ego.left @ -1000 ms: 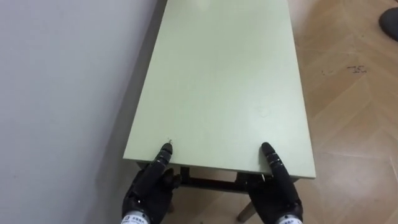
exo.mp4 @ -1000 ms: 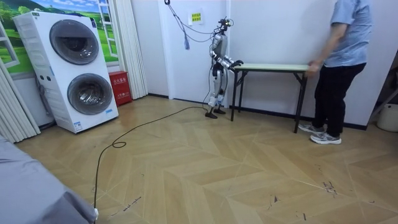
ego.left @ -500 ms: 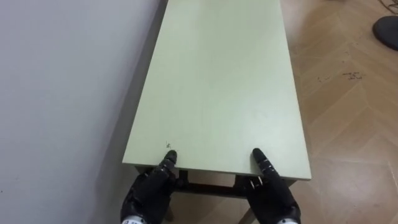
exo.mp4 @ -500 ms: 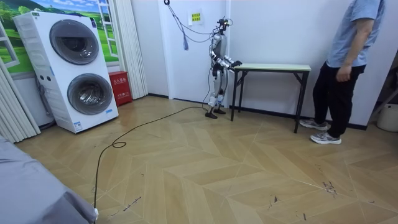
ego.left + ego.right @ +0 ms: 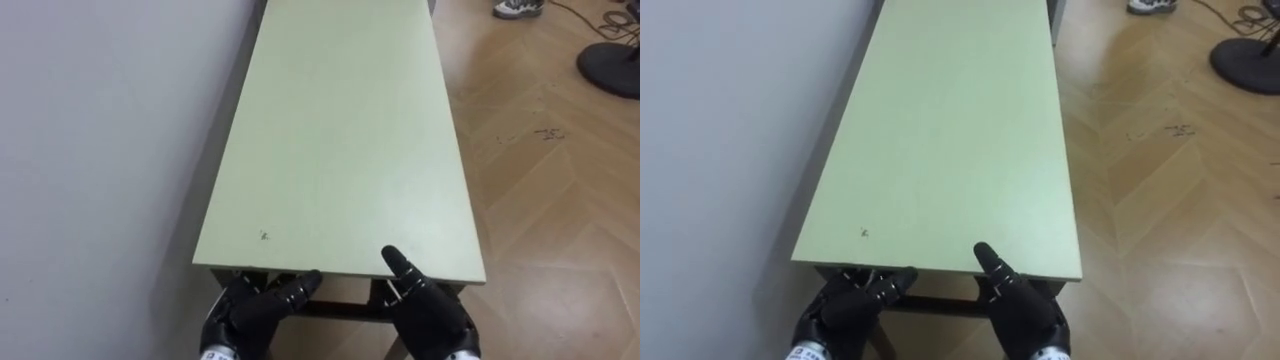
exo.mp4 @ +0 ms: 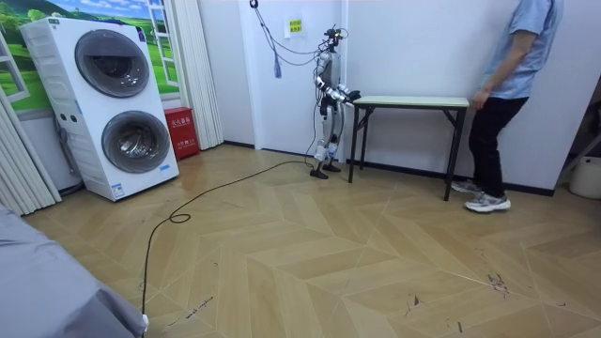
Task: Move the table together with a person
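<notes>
The pale green table (image 5: 340, 150) runs lengthwise away from me, its long side against the white wall (image 5: 90, 150). In the room view the table (image 6: 413, 100) stands on dark legs. I stand at its end on the room view's left. My left hand (image 5: 255, 308) is just below the near edge, with straight fingers (image 5: 298, 289) spread to the right and off the top. My right hand (image 5: 428, 315) sits at the near edge, right of the middle, partly over the rim. A person (image 6: 512, 75) stands at the far end, one hand (image 6: 483, 92) by the corner.
The person's shoe (image 5: 515, 8) and a black round base (image 5: 610, 70) lie on the wood floor beyond the table's right side. A stacked washer and dryer (image 6: 113, 103) and a red box (image 6: 180, 131) stand at the room view's left.
My left hand's fingers have uncurled and come off the table's near edge, and both hands have drawn back a little. The person brought one hand back to the far end and shifted stance.
</notes>
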You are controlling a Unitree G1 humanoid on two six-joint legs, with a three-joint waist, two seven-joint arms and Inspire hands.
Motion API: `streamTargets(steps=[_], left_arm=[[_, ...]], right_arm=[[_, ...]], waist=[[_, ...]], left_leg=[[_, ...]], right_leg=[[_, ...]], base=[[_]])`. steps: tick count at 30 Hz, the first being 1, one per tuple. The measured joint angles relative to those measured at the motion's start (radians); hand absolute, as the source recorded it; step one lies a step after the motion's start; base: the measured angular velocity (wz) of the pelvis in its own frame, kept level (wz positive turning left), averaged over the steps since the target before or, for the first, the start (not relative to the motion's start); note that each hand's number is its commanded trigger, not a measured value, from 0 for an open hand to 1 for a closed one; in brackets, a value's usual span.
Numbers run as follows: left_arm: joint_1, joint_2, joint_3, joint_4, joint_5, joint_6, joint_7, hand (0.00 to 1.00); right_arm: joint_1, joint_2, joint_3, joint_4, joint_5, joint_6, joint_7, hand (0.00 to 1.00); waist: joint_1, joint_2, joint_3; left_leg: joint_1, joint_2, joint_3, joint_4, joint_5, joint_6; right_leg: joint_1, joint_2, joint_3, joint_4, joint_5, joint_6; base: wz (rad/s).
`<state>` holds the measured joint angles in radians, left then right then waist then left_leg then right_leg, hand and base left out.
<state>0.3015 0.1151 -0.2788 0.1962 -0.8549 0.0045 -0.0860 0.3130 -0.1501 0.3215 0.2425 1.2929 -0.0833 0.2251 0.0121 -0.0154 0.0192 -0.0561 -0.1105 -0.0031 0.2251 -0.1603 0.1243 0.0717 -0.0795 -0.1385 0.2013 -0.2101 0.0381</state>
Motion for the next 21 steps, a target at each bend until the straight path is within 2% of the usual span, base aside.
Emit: streamTargets(steps=[7,10,13,16,19,21], left_arm=[[0.000,0.011,-0.001,0.006,0.042,-0.002,-0.011,0.00],[0.000,0.011,-0.001,0.023,0.042,-0.005,-0.020,0.00],[0.000,0.021,-0.006,0.037,0.043,-0.006,-0.042,0.00],[0.000,0.024,-0.015,0.042,0.113,-0.006,-0.066,0.00],[0.000,0.038,-0.019,0.057,0.177,-0.006,-0.106,0.00],[0.001,0.050,-0.020,0.080,0.194,-0.005,-0.123,0.00]], right_arm=[[0.000,0.000,-0.002,0.018,-0.003,0.001,0.049,0.00],[0.000,0.000,-0.014,0.023,-0.053,0.008,0.065,0.00],[-0.004,-0.004,-0.020,0.049,-0.141,0.011,0.117,0.00],[-0.011,-0.009,-0.018,0.075,-0.301,0.015,0.144,0.00],[-0.013,-0.010,-0.017,0.082,-0.450,0.022,0.181,0.00],[-0.031,-0.016,-0.020,0.107,-0.593,0.033,0.194,0.00]], waist=[[-0.003,-0.002,0.0028],[-0.005,0.004,0.0058],[-0.007,0.008,0.0074],[-0.006,0.008,0.0067],[-0.005,0.004,0.0029],[-0.006,-0.002,-0.0050]], left_leg=[[-0.001,0.000,0.000,-0.002,0.000,0.000],[-0.001,0.000,0.000,-0.002,0.000,0.000],[-0.007,-0.001,-0.002,-0.006,0.000,0.000],[-0.018,-0.002,-0.009,-0.004,0.000,-0.001],[-0.019,-0.003,-0.015,-0.003,0.000,-0.001],[-0.017,-0.003,-0.014,0.002,0.000,0.000]], right_leg=[[-0.002,0.000,-0.001,-0.002,0.000,0.000],[-0.001,0.000,-0.003,-0.007,0.000,0.000],[0.001,0.000,-0.003,-0.014,0.001,-0.001],[-0.004,0.001,-0.008,-0.015,0.001,-0.001],[-0.007,0.001,-0.013,-0.016,0.001,-0.001],[-0.007,0.001,-0.002,-0.016,0.001,-0.001]], base=[[0.00],[0.00],[0.02],[0.08],[0.05],[0.00]])
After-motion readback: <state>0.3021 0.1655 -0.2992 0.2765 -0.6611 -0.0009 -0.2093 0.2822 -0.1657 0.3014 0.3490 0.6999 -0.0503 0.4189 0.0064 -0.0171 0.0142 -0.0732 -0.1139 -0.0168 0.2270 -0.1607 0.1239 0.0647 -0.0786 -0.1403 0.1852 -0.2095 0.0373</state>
